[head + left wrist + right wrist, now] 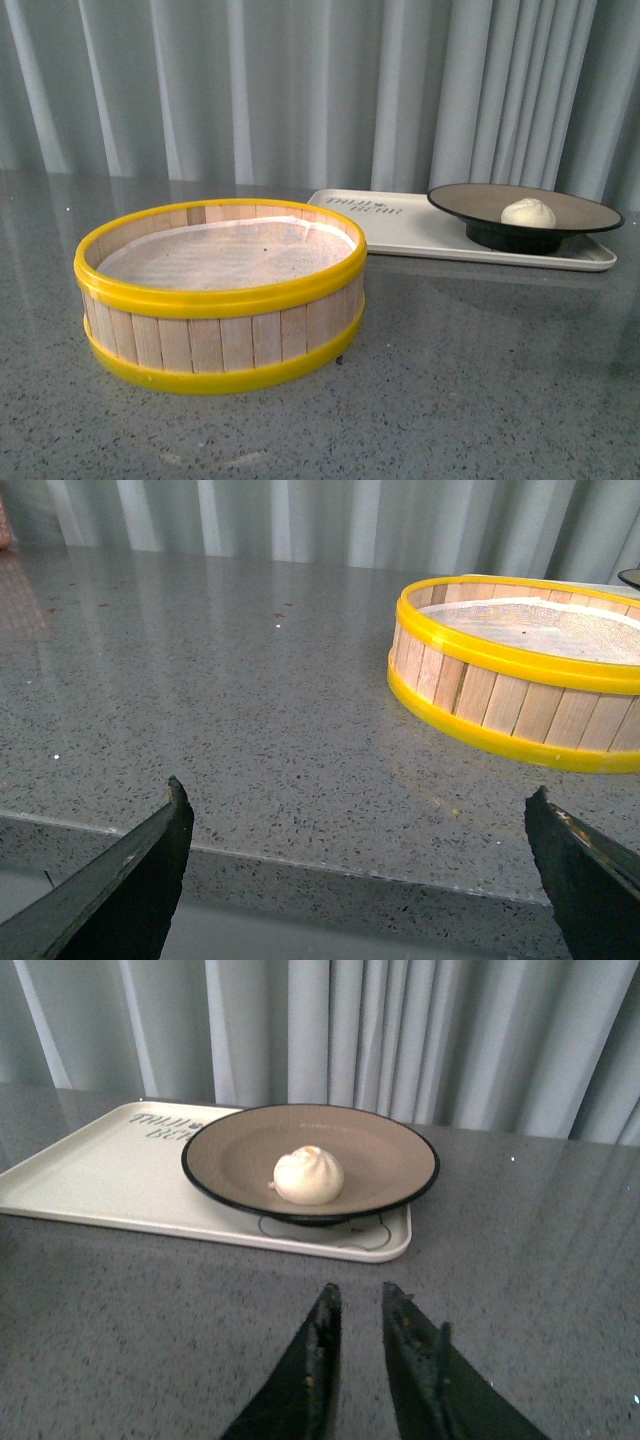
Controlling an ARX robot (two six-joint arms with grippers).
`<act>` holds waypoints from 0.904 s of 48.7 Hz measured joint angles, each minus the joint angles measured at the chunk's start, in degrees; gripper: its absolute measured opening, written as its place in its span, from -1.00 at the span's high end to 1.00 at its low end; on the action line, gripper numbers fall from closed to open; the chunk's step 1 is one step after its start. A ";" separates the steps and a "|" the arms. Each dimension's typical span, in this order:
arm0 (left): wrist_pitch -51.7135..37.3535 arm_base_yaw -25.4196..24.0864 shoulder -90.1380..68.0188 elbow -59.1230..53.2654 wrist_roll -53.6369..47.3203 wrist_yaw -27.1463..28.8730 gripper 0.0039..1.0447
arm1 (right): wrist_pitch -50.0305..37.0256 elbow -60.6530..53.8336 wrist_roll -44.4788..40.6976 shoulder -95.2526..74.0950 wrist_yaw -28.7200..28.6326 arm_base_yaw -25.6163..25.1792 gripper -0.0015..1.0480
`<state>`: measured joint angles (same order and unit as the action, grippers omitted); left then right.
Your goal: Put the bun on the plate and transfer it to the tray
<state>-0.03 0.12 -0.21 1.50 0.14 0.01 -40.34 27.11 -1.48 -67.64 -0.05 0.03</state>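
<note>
The white pleated bun (528, 212) (308, 1175) lies inside the tan, black-rimmed plate (575, 205) (380, 1155). That plate stands on the right end of the cream tray (400, 225) (90, 1165) at the back right of the table. Neither arm shows in the front view. My right gripper (358, 1295) is slightly open and holds nothing, hovering over the grey table a short way in front of the tray, apart from it. My left gripper (360, 805) is open and empty above the table's near edge, well to the left of the basket.
A round wooden steamer basket (220, 295) (520, 670) with yellow rims and a paper liner sits left of the middle of the grey speckled table (480, 380). Grey curtains (300, 90) hang behind. The table's front edge (350, 865) runs under the left gripper.
</note>
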 joint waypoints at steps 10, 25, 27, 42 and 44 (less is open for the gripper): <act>0.00 0.00 0.00 0.00 0.00 0.00 -0.88 | -2.14 -10.19 0.68 7.58 0.07 0.00 0.97; 0.00 0.00 0.00 0.00 0.00 0.00 -0.88 | -0.33 -18.95 0.79 18.36 0.04 0.00 0.97; 0.00 0.00 0.00 0.00 0.00 0.00 -0.88 | 0.52 -19.85 0.81 20.04 0.04 0.00 0.97; 0.00 0.00 0.00 0.00 0.00 0.00 -0.88 | 8.39 -24.24 0.83 32.28 0.04 0.00 0.97; 0.00 0.00 0.00 0.00 0.00 0.00 -0.88 | 8.26 -24.90 0.83 32.85 0.04 0.00 0.97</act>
<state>-0.03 0.12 -0.21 1.50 0.14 0.01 -32.08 2.22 -0.64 -34.79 -0.01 0.03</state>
